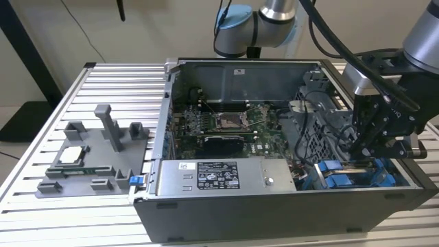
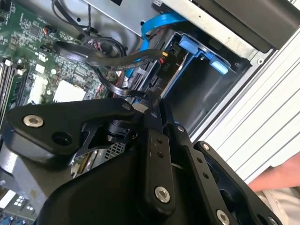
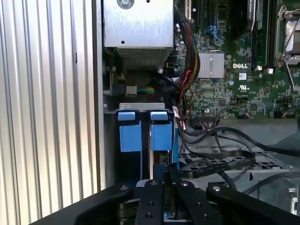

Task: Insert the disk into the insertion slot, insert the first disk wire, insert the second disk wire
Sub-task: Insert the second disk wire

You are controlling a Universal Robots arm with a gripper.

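Note:
My gripper point(image 1: 365, 152) is lowered into the front corner of the open computer case, at the exterior view's right, over the insertion slot point(image 1: 346, 174). The slot is a grey bay point(image 2: 206, 93) with blue tabs point(image 2: 192, 47) at its end. Two blue frame ends point(image 3: 161, 136) stand side by side in it. The disk's silver body is hidden. A flat black disk wire point(image 2: 108, 58) loops across the board and ends at my gripper's tips point(image 2: 151, 96). The gripper point(image 3: 164, 176) looks shut on that wire's end point(image 3: 215, 164).
A grey labelled power-supply box point(image 1: 226, 175) lies along the case's front, beside the bay. The motherboard point(image 1: 226, 123) fills the middle, with loose cables point(image 3: 187, 84) and a blue ribbon point(image 2: 159, 21). A grey fixture point(image 1: 96, 154) sits on the ribbed table. A hand point(image 2: 281, 178) rests outside the case.

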